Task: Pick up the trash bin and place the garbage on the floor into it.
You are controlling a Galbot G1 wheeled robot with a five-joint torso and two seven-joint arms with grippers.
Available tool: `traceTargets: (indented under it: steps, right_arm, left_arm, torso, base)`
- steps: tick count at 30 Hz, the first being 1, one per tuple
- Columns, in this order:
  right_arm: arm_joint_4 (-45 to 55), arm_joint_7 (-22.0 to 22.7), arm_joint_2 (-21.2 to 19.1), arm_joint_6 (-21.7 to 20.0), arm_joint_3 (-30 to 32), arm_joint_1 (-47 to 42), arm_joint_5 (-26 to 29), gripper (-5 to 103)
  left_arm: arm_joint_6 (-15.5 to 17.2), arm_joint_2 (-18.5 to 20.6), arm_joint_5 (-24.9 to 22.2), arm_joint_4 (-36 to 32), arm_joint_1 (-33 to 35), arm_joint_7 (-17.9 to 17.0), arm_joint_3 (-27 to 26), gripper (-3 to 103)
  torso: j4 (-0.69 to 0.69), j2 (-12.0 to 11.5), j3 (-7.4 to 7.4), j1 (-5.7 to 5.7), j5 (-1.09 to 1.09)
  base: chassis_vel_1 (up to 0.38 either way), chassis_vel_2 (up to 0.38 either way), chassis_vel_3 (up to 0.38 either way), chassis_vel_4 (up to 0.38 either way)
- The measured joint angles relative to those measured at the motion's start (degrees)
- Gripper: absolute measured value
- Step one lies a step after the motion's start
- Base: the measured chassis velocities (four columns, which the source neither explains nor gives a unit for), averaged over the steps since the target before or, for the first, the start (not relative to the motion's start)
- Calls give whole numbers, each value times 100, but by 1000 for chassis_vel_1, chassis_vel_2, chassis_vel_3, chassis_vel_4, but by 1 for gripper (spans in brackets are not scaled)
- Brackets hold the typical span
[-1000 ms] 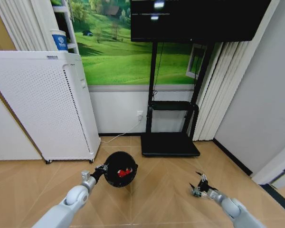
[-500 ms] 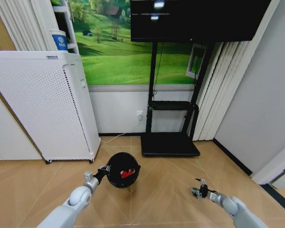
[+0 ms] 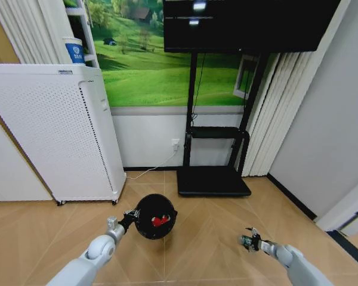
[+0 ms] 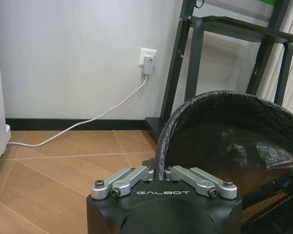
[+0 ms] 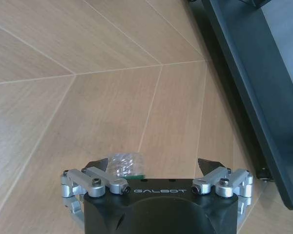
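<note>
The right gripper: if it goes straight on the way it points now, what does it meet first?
Probably the bare wooden floor; the right gripper points down at it. The dark stand base lies off to the side.

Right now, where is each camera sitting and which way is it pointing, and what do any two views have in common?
Head: high on the robot, looking forward and down at the floor, TV stand and white appliance; both arms show, left pincer on the trash bin.
Left wrist: behind the left pincer, facing the wall outlet; the bin is close.
Right wrist: above the open right pincer, facing down at the floor, a clear plastic bottle by one finger.
Shared: head and left wrist both show the bin.
</note>
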Motion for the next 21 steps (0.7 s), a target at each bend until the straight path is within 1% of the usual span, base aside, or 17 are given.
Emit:
traceTargets:
  steps: [2,3,7,8,12,18,21]
  right_arm:
    - [-32,41,25,-51,-13,38,-66,100]
    - [-95,81,71,-115,-22,110,-199,100]
    - [-259,113,124,-155,-48,258,-381,100]
    - [-310,84,124,-155,-55,283,-397,100]
    - [-413,-28,103,-156,-87,308,-443,100]
    - [-487,-131,57,-189,-218,332,-486,100]
    - [-511,-155,80,-270,-264,344,-502,100]
  left_arm:
    - [0,-8,-3,4,-10,0,0,3]
    - [0,-23,-11,5,-15,0,-1,3]
    - [-7,-38,-18,15,-15,17,-10,3]
    - [-14,-47,-20,49,-39,27,-2,3]
    - [-30,-58,-20,111,-91,62,30,3]
    - [-68,-75,-1,143,-142,110,60,3]
    - [-82,-121,14,115,-148,116,61,3]
  torso:
    - [0,0,0,0,1]
    - [-2,0,0,0,0]
    - [-1,0,0,0,0]
    - [1,0,0,0,0]
    - [-2,0,0,0,1]
    - [-1,0,0,0,1]
    - [-1,-1,0,0,0]
  base:
    - [0,0,0,0]
    - [0,0,0,0]
    - [0,0,0,0]
    - [0,0,0,0]
    - [0,0,0,0]
    - [0,0,0,0]
    - [0,0,0,0]
